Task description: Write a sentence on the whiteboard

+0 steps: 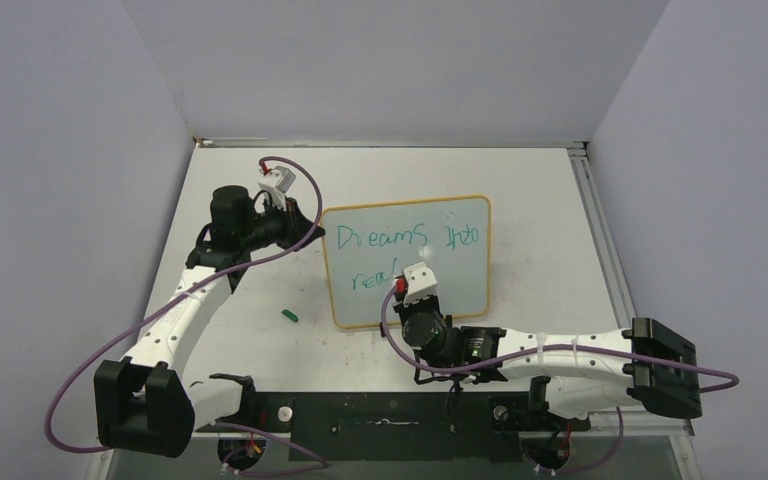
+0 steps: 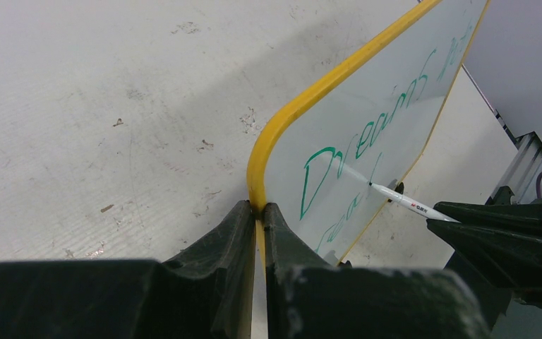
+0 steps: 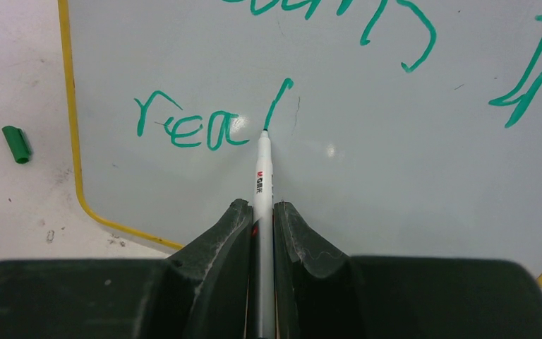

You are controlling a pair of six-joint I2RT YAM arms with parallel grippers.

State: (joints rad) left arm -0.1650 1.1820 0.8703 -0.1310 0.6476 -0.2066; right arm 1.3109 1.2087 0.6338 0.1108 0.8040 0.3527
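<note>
The whiteboard (image 1: 408, 262) with its yellow frame stands in the middle of the table. Green writing, the sentence (image 1: 380, 240), reads "Dreams into" on top and "real" (image 3: 190, 127) below. My left gripper (image 2: 260, 210) is shut on the yellow edge of the whiteboard (image 2: 275, 134) at its left side. My right gripper (image 3: 261, 208) is shut on a white marker (image 3: 262, 173). The marker's tip touches the board at the foot of the "l" stroke. In the left wrist view the marker (image 2: 409, 203) reaches in from the right.
A green marker cap (image 1: 289, 316) lies on the table left of the board; in the right wrist view the cap (image 3: 17, 143) sits outside the board's lower left corner. Grey walls enclose the table on three sides. A metal rail (image 1: 600, 240) runs along the right edge.
</note>
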